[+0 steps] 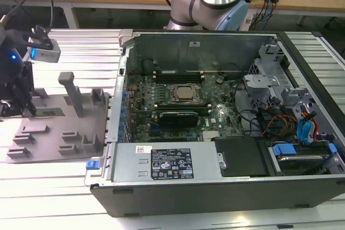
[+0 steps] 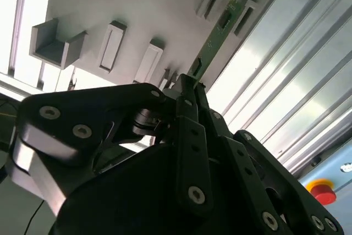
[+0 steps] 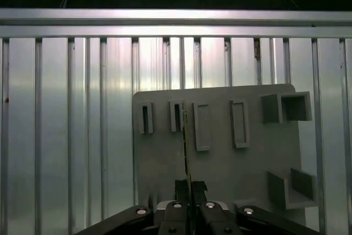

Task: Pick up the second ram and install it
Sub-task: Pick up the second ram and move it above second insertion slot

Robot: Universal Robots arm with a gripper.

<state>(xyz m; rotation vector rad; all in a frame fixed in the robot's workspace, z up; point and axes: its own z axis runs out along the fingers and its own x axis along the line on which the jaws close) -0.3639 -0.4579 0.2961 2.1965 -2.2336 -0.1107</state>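
Observation:
The second ram (image 2: 218,36) is a thin green stick running out from my fingertips over the grey holder plate (image 2: 137,4). It appears edge-on as a narrow line (image 3: 186,147) in the first wrist view, its far end beside a slot (image 3: 176,116) of the plate. My gripper (image 2: 187,84) (image 3: 190,184) is shut on the stick's near end. In the exterior view the gripper (image 1: 26,110) hangs over the plate (image 1: 54,133) at that view's left. Whether the stick still sits in its slot I cannot tell.
An open computer case (image 1: 215,184) fills the middle and the exterior view's right, with the motherboard, CPU socket (image 1: 186,92) and memory slots (image 1: 178,72) inside. A tall peg (image 1: 73,92) stands on the holder plate. The table is ribbed aluminium (image 3: 71,125). A red button (image 2: 323,192) lies nearby.

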